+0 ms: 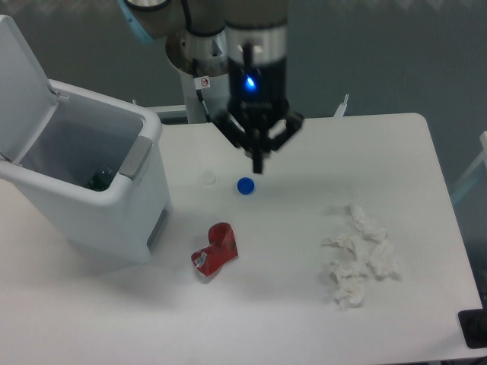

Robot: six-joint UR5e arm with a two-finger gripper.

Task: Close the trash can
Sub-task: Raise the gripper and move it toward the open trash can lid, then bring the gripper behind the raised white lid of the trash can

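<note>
I am holding my gripper (257,161) over the white table (304,312), just at one o'clock of a small blue cap (245,185). From this angle the fingers are lining up one behind the other, so I cannot tell whether they are spread or pressed together; nothing is showing between them. The trash can (99,201) is sitting well apart from me at nine o'clock, its lid (23,84) standing open and tilting back. A crushed red item (216,251) is lying at six o'clock of the cap. Crumpled white tissue (358,255) is lying at four o'clock of my gripper.
</note>
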